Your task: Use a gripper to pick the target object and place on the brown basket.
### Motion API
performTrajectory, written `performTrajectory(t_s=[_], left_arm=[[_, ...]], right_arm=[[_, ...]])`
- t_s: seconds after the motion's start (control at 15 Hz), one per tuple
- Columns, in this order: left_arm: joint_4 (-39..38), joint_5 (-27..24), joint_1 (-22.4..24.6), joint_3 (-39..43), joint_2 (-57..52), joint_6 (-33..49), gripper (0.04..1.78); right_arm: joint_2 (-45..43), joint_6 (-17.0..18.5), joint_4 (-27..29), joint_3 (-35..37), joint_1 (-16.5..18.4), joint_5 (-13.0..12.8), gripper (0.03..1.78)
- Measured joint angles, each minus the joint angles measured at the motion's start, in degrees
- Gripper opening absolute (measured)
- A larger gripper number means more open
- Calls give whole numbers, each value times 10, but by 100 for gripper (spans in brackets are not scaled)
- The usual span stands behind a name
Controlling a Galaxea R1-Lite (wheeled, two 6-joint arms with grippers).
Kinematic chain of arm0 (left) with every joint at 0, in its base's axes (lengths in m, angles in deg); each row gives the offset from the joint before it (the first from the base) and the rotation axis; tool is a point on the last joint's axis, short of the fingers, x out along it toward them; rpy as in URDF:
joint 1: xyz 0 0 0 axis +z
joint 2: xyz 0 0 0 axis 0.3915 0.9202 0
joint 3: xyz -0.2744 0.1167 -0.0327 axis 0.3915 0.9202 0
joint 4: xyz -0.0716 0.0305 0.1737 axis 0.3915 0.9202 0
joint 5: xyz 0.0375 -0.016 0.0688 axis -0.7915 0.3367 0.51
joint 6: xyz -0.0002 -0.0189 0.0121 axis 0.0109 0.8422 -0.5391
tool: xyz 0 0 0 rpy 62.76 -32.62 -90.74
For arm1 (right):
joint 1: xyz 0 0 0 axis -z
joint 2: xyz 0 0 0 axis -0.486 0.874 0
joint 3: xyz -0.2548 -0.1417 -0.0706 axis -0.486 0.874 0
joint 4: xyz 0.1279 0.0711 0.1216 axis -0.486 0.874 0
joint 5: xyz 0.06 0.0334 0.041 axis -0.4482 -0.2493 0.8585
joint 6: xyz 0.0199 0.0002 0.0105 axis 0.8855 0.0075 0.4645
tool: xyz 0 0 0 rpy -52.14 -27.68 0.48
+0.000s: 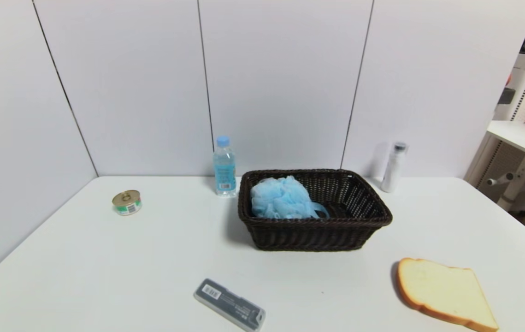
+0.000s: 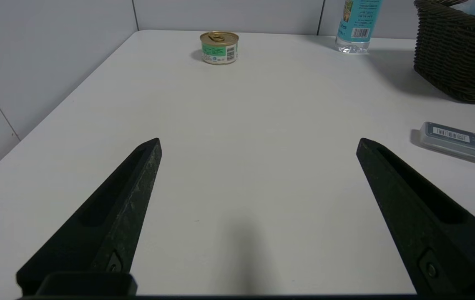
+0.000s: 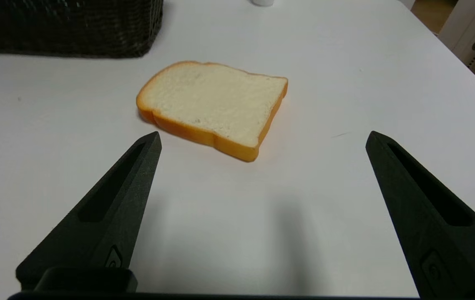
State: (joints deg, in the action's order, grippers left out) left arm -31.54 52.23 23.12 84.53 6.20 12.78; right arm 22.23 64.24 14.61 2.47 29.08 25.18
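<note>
My fluffy light-blue mesh bath pouf (image 1: 282, 198) already lies inside the dark brown woven wicker basket (image 1: 317, 235), near the middle of the table's far edge, so I judge the placing done. It fills the basket's left part, ruffled and ball-like, a blue ribbon loop trailing toward the basket's middle. My left gripper (image 2: 258, 143) hangs with fingers spread wide and empty above the table's near left part. My right gripper (image 3: 262, 139) is likewise splayed, holding nothing, low by the slice of white bread (image 3: 214, 106) at the near right corner.
</note>
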Motion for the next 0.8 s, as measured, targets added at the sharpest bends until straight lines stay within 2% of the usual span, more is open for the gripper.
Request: performTrajectory(t_s=[0.27,0.47,0.8], left_arm=[[0,0,0,0,0,0,169],[0,0,0,0,0,0,169],[0,0,0,0,0,0,169]], right_arm=[[-69,22,2,2,0,-4,169],[-84,37,2,2,0,-6,169],[-87,40,1,2,0,-7,169]])
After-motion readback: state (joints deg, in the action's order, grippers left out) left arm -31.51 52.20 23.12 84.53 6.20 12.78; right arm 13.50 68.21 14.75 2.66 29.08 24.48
